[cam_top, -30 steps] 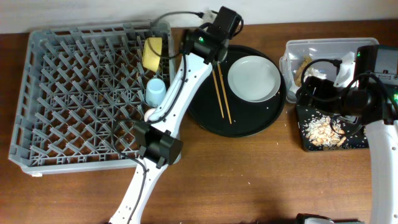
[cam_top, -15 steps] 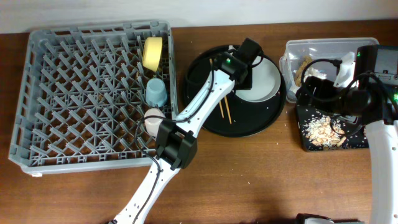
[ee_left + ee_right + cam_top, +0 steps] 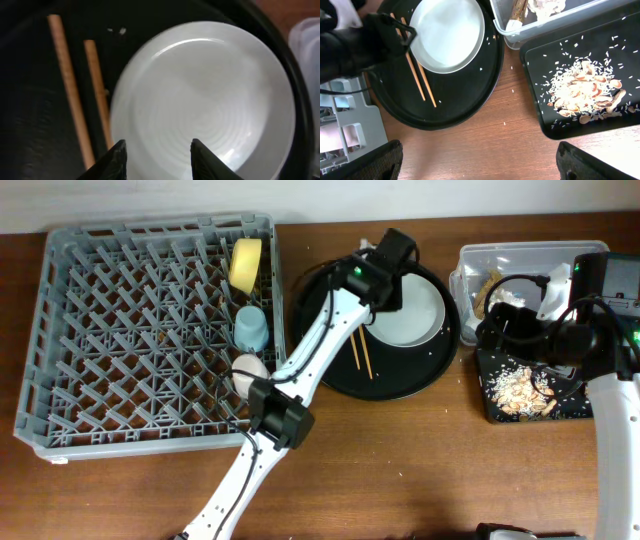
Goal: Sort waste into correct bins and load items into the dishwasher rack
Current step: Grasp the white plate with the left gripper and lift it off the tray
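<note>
left gripper (image 3: 156, 160) spread, lowered down-right above pale grey round plate (image 3: 210, 95) on round black tray (image 3: 400, 387) | right gripper (image 3: 479, 164) spread, unmoved | 1 plate, 2 thin wooden chopsticks (image 3: 70, 95); grey plastic rack (image 3: 120, 330): 2 small cups (image 3: 250, 327), 1 yellow bowl (image 3: 245, 265)

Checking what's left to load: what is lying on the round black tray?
The grey plate and two chopsticks, plus scattered white grains. The left arm covers the upper-left of the tray.

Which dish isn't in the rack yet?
The grey plate, on the round black tray beneath the left claw; yellow bowl, blue cup and pinkish cup sit in the rack.
</note>
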Available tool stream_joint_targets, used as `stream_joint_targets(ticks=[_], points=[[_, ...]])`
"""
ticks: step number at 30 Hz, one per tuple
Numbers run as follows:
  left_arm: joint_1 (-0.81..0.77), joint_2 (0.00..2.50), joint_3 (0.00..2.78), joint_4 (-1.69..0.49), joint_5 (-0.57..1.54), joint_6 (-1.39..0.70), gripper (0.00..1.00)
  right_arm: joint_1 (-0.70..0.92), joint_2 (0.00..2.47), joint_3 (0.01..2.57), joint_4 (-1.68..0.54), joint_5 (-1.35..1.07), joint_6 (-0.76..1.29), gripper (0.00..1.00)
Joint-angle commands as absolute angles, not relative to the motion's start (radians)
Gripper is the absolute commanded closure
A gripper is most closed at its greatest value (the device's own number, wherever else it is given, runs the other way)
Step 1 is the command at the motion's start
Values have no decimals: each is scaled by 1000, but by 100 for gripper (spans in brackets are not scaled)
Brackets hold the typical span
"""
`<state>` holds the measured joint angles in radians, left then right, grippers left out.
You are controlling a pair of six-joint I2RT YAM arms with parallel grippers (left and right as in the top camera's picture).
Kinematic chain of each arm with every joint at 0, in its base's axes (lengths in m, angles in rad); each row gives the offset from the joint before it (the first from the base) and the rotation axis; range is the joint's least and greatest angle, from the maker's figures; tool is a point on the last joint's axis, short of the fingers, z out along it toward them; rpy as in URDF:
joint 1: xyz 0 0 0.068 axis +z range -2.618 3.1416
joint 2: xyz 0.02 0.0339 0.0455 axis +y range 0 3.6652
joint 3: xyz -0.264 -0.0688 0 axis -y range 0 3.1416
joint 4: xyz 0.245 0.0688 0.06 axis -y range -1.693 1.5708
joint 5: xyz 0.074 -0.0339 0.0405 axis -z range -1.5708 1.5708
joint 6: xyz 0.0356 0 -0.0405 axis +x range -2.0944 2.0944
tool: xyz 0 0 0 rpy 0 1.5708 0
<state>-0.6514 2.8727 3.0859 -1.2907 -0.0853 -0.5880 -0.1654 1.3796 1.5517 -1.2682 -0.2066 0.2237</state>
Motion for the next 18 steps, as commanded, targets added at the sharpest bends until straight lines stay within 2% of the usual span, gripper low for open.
stream_joint_targets(ticks=[1, 12, 14, 18], points=[[-644, 2887, 3092, -1330, -158, -587, 60, -171, 1381, 1544, -1268, -197, 217, 1], [-647, 2980, 3091, -1325, -154, -645, 61, -171, 1381, 1544, -1268, -197, 217, 2], [-647, 2981, 3091, -1324, -154, -670, 65, -171, 1381, 1544, -1268, -197, 217, 2], [-647, 2981, 3091, -1319, -154, -670, 67, -171, 1381, 1544, -1268, -197, 217, 2]])
